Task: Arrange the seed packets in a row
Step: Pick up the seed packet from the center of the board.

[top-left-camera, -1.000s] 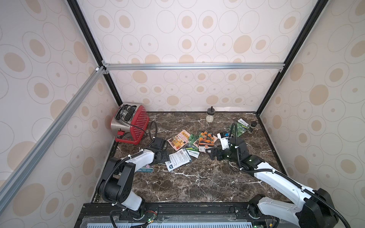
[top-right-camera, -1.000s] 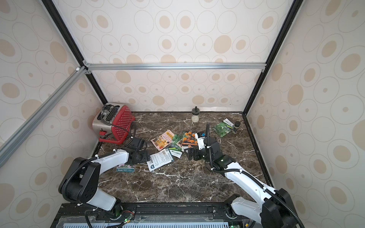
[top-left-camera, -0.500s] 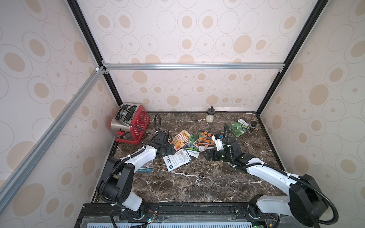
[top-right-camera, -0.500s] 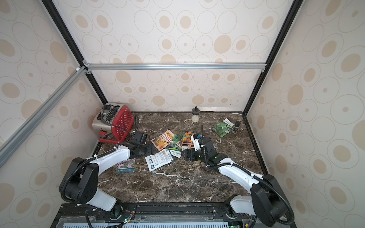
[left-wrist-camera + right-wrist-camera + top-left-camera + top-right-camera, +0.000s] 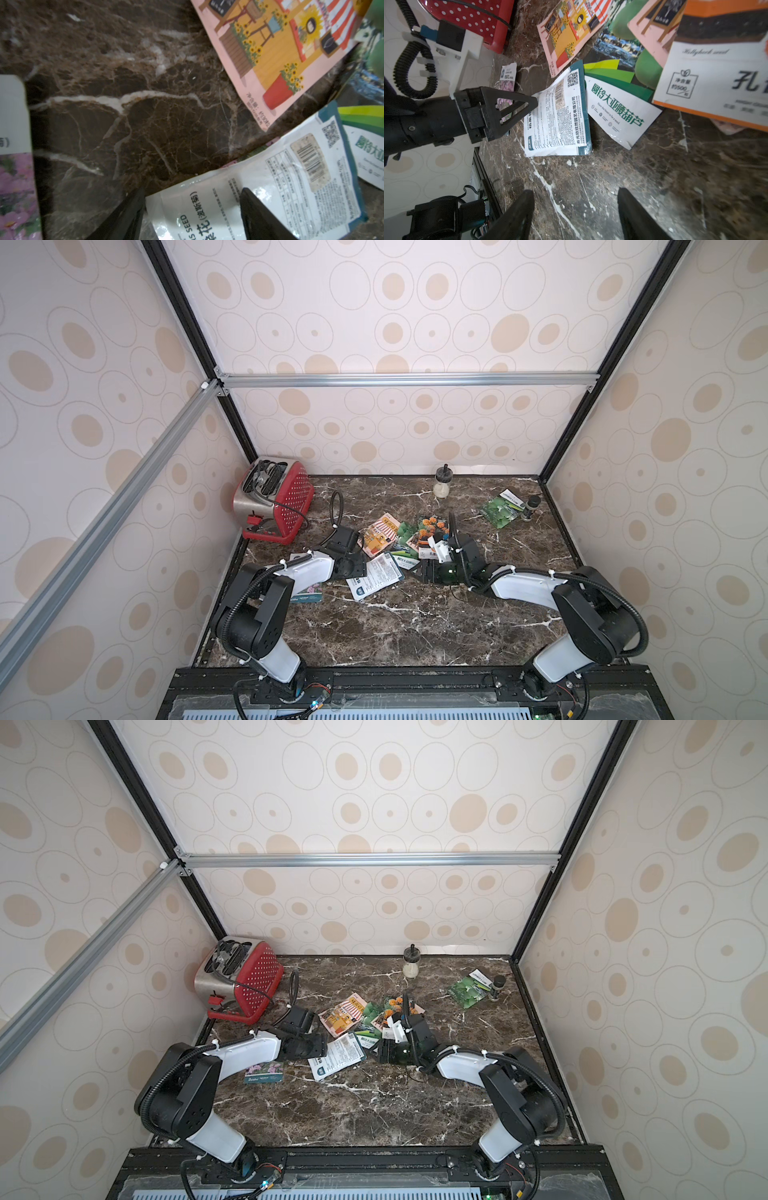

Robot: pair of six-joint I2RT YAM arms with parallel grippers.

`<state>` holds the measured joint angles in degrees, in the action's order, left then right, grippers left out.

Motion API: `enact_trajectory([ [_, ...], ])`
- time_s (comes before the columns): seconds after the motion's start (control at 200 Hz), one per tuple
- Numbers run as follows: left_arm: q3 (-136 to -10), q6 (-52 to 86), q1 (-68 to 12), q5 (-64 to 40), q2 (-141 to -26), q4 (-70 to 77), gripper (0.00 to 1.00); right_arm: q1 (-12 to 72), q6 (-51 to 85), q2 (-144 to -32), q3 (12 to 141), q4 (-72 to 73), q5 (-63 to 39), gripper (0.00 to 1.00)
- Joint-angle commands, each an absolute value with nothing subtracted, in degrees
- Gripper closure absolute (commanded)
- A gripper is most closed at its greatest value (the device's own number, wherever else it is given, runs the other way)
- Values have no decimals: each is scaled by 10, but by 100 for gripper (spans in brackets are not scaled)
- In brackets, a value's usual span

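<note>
Left wrist view shows the left gripper released astride the white packet, whose edge wants a square pinch; the right gripper hangs released, empty

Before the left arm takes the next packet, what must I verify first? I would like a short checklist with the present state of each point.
1. Left gripper has its jaws apart around the edge of the white-backed packet: ok.
2. Firm grip on that packet: not ok, the jaws are not yet closed.
3. Right gripper is empty, over the bare marble table: ok.
4. White-backed packet is free of the green-and-white packet beside it: cannot tell, as their edges meet.
5. Packets in a row: not ok, the orange packet lies over others.
</note>
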<state>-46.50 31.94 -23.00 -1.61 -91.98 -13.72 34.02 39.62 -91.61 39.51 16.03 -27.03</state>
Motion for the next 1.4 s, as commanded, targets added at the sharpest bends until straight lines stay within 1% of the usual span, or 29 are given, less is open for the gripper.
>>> enact_trajectory([
  [0.0, -455, 325, -233, -21, -931, -122, 29, 349, 442, -949, 387, 221, -288, 35],
  [0.285, -436, 331, -234, -36, -948, -96, 34, 362, 481, -1032, 397, 296, -291, 38],
  [0.446, -430, 329, -236, -38, -949, -95, 35, 378, 514, -1081, 404, 364, -297, 46],
  [0.606, -427, 329, -237, -40, -947, -93, 36, 393, 530, -1114, 419, 406, -298, 60],
  [0.656, -426, 329, -237, -40, -947, -93, 36, 396, 529, -1112, 419, 410, -291, 67],
  [0.826, -446, 330, -237, -36, -923, -113, 35, 398, 507, -1074, 396, 424, -261, 100],
  [0.941, -505, 330, -238, -21, -883, -174, 29, 399, 468, -1014, 378, 404, -234, 100],
  [0.996, -543, 330, -238, -14, -868, -212, 24, 400, 435, -975, 377, 373, -221, 100],
  [1.127, -626, 330, -237, 9, -844, -282, 18, 402, 335, -878, 390, 276, -182, 100],
  [1.217, -666, 339, -237, 1, -838, -306, 16, 403, 261, -827, 407, 214, -160, 100],
  [1.392, -708, 371, -237, -46, -836, -300, 15, 410, 119, -758, 415, 169, -123, 100],
])
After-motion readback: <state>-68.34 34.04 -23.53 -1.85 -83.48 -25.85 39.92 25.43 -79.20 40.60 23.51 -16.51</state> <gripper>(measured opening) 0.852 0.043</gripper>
